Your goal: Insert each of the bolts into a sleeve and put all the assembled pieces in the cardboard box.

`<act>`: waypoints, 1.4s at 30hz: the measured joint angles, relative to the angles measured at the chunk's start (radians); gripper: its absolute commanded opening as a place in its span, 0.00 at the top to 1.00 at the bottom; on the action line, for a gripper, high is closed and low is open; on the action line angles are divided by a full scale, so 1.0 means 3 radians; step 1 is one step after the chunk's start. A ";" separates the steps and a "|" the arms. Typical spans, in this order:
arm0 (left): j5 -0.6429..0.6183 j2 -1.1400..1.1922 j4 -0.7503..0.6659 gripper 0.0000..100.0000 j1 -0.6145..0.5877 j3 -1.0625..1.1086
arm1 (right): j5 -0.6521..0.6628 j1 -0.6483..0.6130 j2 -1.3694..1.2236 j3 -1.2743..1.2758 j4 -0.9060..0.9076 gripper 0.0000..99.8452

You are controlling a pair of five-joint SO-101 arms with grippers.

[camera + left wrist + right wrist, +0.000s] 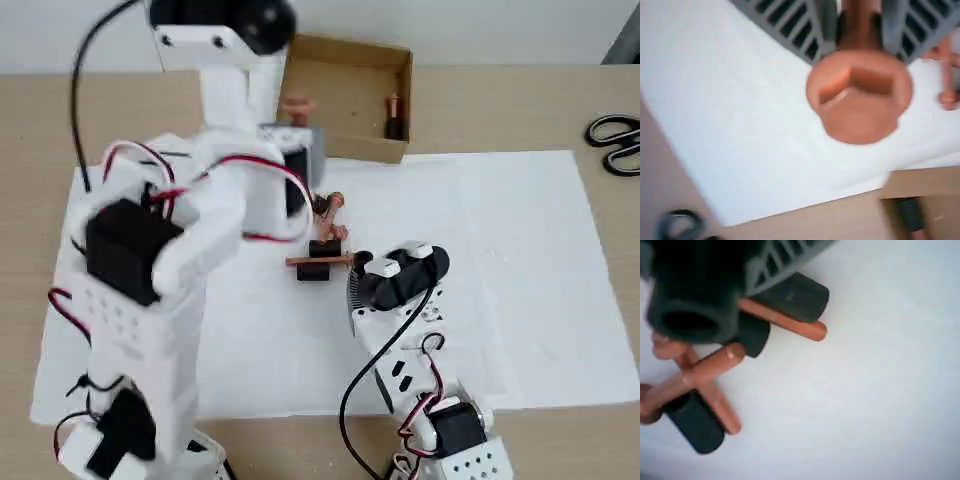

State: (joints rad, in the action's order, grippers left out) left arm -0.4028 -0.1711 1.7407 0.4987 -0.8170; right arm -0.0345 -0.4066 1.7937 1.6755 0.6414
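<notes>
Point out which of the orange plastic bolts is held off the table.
The orange hex-head bolt clamped in the left gripper, near the cardboard box. The other loose bolts lie among black sleeves on the white paper.

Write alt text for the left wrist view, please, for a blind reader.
An orange bolt, head toward the camera, is clamped in the left gripper's grey jaws over white paper. A cardboard box corner lies beyond the paper's edge.
</notes>
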 measured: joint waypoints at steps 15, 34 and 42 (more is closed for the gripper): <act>0.0118 -0.1391 -0.0962 0.99 -0.0026 0.2435 | 0.0000 -0.0005 0.0000 0.0000 0.0000 1.00; 0.0087 -0.1637 -0.3524 0.99 -0.0087 0.4941 | -0.0522 -0.0199 0.0000 0.0000 -0.0102 1.00; 0.0087 -0.1637 -0.3524 0.99 0.0066 0.4951 | -0.0430 -0.0230 0.0000 0.0000 -0.0102 1.00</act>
State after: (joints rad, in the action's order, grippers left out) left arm -0.3767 -0.6621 0.6836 0.5186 0.6682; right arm -0.1634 -0.4757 1.7937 1.6755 0.6107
